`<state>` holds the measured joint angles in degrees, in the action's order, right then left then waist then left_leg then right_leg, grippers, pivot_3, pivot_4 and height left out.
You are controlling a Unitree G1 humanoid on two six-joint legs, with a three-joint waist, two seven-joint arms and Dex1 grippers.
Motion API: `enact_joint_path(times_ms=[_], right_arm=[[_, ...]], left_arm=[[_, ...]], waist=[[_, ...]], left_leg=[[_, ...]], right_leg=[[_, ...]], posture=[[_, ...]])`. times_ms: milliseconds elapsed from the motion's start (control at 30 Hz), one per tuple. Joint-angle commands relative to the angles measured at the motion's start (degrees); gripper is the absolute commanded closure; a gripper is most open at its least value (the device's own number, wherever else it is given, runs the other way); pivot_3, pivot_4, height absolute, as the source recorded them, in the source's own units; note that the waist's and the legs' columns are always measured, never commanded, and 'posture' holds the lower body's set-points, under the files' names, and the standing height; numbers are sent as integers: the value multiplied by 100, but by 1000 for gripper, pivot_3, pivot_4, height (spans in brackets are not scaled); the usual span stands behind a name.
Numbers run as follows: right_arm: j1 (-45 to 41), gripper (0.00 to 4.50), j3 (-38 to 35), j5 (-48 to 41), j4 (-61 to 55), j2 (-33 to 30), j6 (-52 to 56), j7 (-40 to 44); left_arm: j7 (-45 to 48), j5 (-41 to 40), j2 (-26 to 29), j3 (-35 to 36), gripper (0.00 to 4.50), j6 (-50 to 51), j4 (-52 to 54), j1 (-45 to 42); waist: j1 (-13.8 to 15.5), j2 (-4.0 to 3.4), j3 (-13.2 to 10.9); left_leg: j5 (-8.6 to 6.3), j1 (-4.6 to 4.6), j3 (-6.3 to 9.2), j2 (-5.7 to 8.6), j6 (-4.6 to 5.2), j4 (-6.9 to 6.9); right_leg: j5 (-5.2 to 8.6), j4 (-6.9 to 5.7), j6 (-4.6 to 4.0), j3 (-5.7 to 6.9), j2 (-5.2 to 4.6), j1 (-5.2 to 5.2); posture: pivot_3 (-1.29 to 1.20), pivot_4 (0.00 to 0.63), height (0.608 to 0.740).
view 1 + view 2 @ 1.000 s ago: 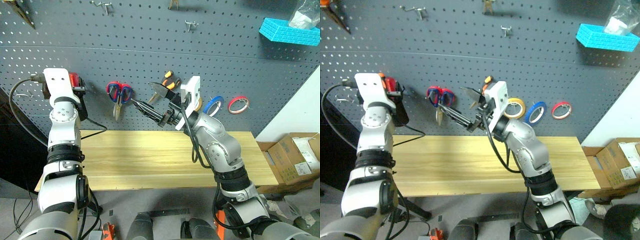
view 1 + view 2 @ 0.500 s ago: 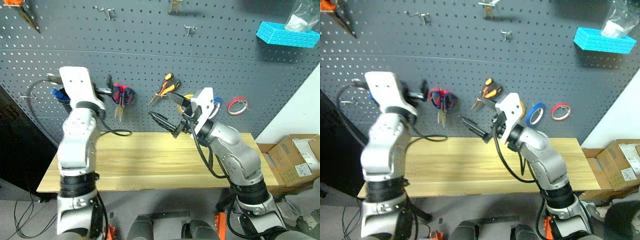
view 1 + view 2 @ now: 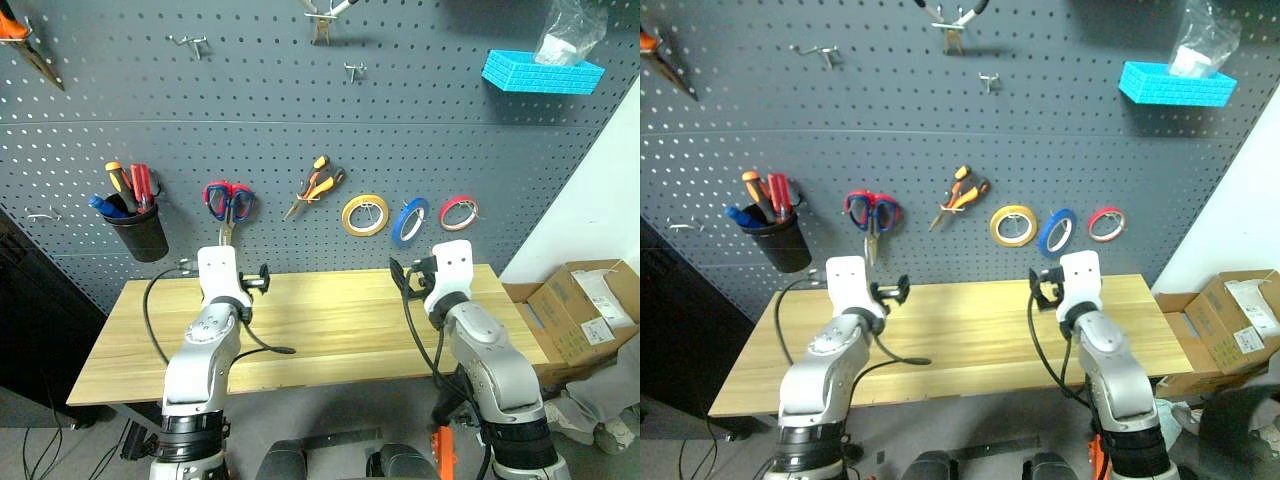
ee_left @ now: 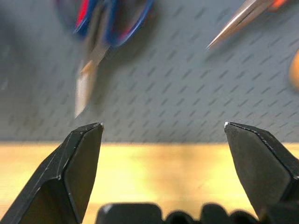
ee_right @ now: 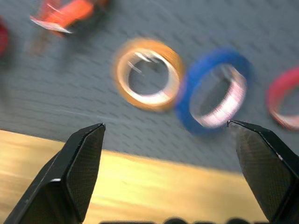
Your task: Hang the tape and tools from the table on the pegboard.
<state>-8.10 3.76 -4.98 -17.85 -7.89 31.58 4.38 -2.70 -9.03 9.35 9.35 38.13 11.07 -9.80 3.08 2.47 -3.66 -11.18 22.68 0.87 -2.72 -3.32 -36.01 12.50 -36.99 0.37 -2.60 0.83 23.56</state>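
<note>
Wrist views are blurred: scissors (image 4: 96, 44) and pliers tip smeared. Both grippers spread wide, holding nothing: left gripper (image 3: 262, 279), right gripper (image 3: 398, 272), high over the table (image 3: 330, 345). On the pegboard (image 3: 300, 130) hang scissors, pliers (image 3: 315, 186), yellow tape (image 3: 365, 215), blue tape (image 3: 409, 220), red tape (image 3: 458, 212). Black cup (image 3: 146, 233) at left holds screwdrivers, handles overlapping, hard to separate. Blue basket (image 3: 542, 72) upper right; boxes (image 3: 585, 305) cut off at right.

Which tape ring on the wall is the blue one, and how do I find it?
Look at the dark grey pegboard above the wooden table. Three tape rings hang in a row. The blue tape ring is the middle one, between the yellow tape ring and the red tape ring.
</note>
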Motion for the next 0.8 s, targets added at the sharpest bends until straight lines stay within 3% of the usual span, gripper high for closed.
enact_joint_path(times_ms=[33,800], right_arm=[[136,0,-167,184,73,-92,-216,-103],[-17,0,-111,155,330,112,-375,93]], left_arm=[[64,-122,2,282,63,-186,58,-9],[44,86,-64,219,63,-225,12,-101]], waist=[[-9,-1,4],[-170,-22,21]], left_leg=[[0,0,0,0,0,-1],[-2,0,10,1,-1,4]], right_leg=[[0,1,0,0,-1,0],[1,6,1,4,-1,1]], posture=[[133,0,740],[142,14,740]])
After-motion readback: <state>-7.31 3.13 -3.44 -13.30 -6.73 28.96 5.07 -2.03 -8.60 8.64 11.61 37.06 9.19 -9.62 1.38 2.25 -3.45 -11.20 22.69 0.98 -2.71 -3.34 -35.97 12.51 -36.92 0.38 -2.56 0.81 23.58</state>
